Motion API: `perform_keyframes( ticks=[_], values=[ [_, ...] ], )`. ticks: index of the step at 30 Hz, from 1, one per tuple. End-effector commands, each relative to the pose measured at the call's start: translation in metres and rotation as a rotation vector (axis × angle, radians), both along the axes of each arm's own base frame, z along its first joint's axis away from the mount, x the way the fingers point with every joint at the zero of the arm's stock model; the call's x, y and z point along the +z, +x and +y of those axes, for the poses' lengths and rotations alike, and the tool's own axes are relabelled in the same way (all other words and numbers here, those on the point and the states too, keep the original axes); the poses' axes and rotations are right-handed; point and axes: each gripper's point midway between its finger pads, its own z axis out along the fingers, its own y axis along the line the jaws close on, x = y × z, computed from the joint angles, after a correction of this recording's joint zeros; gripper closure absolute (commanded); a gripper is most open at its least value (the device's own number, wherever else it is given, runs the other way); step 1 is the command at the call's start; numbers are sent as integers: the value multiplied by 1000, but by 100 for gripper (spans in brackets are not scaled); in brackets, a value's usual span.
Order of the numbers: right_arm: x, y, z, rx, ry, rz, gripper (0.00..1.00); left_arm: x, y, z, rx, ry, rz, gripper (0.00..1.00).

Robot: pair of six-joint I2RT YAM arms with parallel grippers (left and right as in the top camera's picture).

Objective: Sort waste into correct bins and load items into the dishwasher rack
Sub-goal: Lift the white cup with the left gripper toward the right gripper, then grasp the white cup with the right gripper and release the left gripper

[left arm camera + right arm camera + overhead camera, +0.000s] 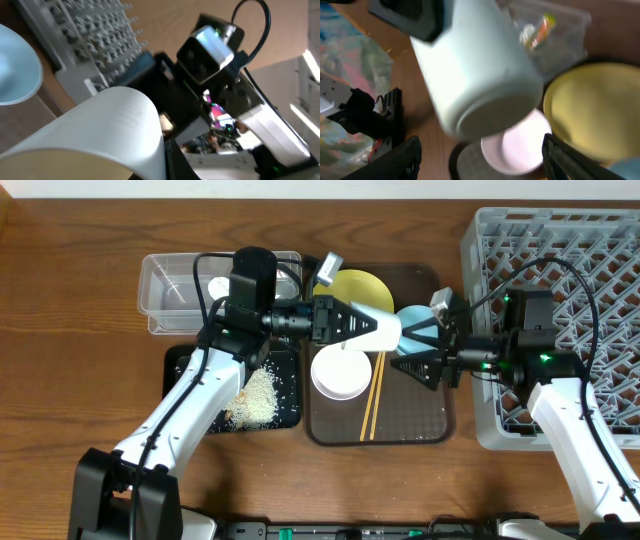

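My left gripper (358, 323) is shut on the small white cup (382, 330) and holds it on its side above the brown tray, base toward the right arm. In the left wrist view the cup (100, 130) fills the foreground. My right gripper (408, 352) is open and empty; its jaws (485, 165) face the cup's base (480, 85) from close by. The light blue bowl (415, 318) lies under the two grippers. The white bowl (338, 375), yellow plate (358, 288) and chopsticks (372, 395) are on the tray. The grey rack (560, 240) stands at the right.
The brown serving tray (420, 425) sits mid-table. The black tray (185, 365) holds white rice (260, 395). The clear tub (170, 285) is behind it, with the wrapper (535, 30) at its right end. Bare wood lies left and in front.
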Motion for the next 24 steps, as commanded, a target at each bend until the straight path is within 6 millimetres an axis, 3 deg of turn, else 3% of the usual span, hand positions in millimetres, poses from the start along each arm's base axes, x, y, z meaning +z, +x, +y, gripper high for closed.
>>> perform_keyframes(
  ticks=[1, 15, 21, 24],
  values=[
    [23, -7, 9, 93, 85, -84, 24, 5, -12, 1, -62, -25, 33, 94],
    [28, -12, 19, 139, 101, -112, 25, 8, -41, -21, -176, -37, 39, 94],
    [28, -13, 20, 141, 101, -110, 41, 8, -39, -21, -163, -34, 38, 94],
    [27, -14, 20, 141, 101, -99, 39, 9, -38, -21, -163, -35, 35, 94]
  ],
)
